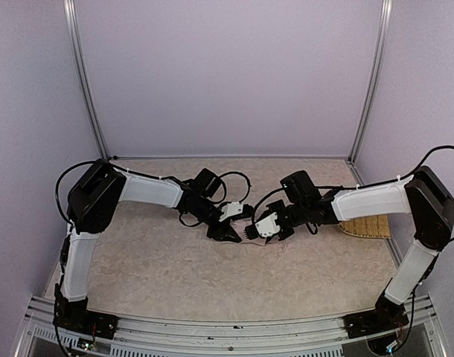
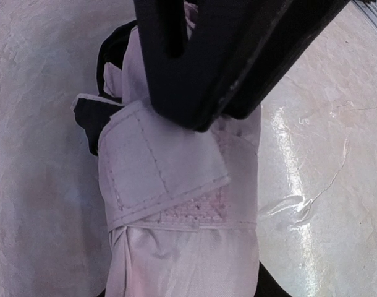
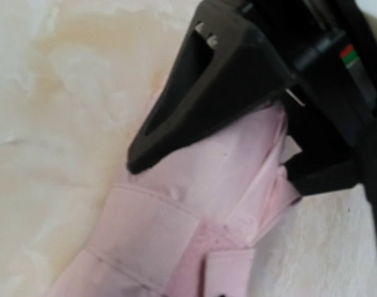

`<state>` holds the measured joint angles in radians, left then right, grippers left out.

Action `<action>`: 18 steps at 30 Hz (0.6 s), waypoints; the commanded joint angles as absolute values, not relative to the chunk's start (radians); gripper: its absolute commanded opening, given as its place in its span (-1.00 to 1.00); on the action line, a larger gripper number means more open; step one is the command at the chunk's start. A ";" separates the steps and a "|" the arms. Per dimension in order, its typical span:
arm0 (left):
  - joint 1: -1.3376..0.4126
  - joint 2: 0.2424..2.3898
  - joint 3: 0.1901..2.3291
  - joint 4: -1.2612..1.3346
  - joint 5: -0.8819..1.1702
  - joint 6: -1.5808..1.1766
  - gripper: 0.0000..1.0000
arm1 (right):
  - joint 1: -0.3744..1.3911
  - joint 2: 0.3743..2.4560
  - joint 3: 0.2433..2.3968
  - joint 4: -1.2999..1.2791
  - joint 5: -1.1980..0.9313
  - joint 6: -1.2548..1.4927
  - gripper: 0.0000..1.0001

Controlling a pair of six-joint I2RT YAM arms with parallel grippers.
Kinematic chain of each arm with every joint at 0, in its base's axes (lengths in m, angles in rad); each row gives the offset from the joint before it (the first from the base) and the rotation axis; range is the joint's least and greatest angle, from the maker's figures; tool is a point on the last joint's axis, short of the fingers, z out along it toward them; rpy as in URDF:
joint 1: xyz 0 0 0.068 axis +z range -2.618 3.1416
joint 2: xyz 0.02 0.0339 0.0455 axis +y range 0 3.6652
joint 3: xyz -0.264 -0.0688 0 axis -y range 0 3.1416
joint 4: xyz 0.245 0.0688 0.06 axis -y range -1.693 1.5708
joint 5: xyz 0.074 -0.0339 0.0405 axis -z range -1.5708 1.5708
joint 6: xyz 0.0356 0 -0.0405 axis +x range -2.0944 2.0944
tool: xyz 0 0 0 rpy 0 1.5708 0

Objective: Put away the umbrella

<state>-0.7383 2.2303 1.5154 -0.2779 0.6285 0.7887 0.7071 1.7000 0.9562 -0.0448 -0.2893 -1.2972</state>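
Umbrella [image 2: 176,247], bundled pink, in the grip of left tool [image 1: 227,232] and right tool [image 1: 260,230] alike, nearly hidden overhead.

The umbrella [image 2: 176,260] is pale pink. Its black lining [image 2: 89,124] shows at ten o'clock of the strap [image 2: 157,167], also pink, with dashed stitching and a dotted patch. The table [image 1: 175,275] is mottled cream-beige, marble-like. At its three o'clock a tan woven mat [image 1: 368,227] shows fine stripes. The left arm [image 1: 149,192] and right arm [image 1: 372,201] are white with black joints. The walls [image 1: 227,74] are lavender.
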 commanded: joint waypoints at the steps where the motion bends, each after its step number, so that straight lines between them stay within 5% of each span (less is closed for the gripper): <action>1: -0.747 2.279 1.519 -0.365 0.631 0.799 -0.78 | 0.716 1.707 0.973 -0.003 -0.236 -1.288 -0.58; 18: -0.747 2.286 1.519 -0.381 0.635 0.822 -0.81 | 0.729 1.755 0.991 0.046 -0.133 -1.279 -0.84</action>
<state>-0.7380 2.2364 1.5261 -0.2905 0.6285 0.7918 0.7200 1.7187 0.9588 0.0025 -0.2012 -1.2961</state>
